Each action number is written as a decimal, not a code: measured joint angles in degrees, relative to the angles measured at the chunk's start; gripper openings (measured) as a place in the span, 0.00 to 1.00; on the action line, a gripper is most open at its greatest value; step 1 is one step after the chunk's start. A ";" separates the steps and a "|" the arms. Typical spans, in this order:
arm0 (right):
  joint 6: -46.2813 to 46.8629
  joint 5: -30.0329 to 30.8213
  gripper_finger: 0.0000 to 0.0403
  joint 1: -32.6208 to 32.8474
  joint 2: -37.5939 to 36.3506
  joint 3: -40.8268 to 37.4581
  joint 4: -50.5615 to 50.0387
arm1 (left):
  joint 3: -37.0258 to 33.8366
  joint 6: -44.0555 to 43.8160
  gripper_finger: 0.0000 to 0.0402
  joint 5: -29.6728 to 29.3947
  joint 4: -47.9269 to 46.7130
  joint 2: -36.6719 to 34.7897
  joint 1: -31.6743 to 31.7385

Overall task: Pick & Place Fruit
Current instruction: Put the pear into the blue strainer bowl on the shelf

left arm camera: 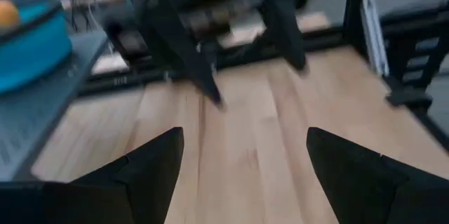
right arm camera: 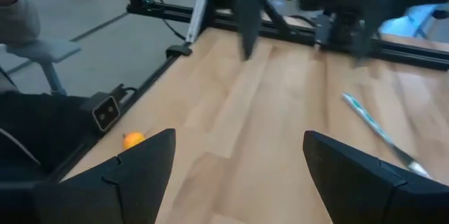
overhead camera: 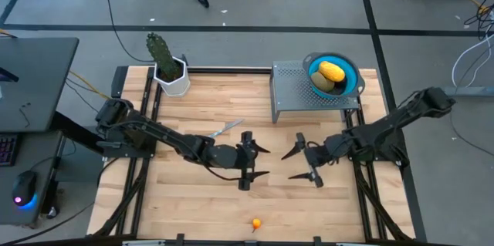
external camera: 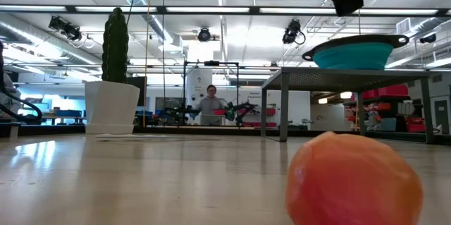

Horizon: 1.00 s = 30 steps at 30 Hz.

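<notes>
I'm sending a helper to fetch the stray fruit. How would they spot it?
Start at the wooden table and go to its front edge, opposite the cactus. The tiny orange fruit lies there alone on bare wood, while the other fruit sits in the blue bowl.

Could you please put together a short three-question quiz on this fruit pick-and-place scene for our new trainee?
1. True or false: the left gripper is holding a fruit.
2. Where does the yellow fruit lie? A) on the bare table B) in the blue bowl C) in the cactus pot
3. What small fruit sits alone near the table's front edge?

Key:
1. False; both it and the right gripper are open and empty above the table.
2. B; the bowl stands on the grey metal rack.
3. The orange fruit.
</notes>
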 joint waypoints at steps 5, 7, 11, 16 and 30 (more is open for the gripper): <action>0.02 -0.02 0.80 3.15 8.48 0.00 9.78 | -0.02 1.74 0.77 0.05 5.72 -0.41 0.02; 0.02 -0.02 0.80 4.45 11.78 0.00 14.10 | -0.02 1.04 0.77 0.05 6.41 -1.08 -0.14; 1.46 0.97 0.80 6.34 17.42 0.00 23.32 | -0.02 -0.70 0.77 0.05 6.59 -2.99 -0.88; 5.58 5.94 0.80 7.67 22.82 0.16 31.08 | 0.00 -2.40 0.77 0.05 6.66 -5.96 -2.09; 9.40 9.23 0.80 12.41 41.17 16.79 29.67 | 0.00 -12.32 0.77 -3.08 3.74 -7.17 -10.64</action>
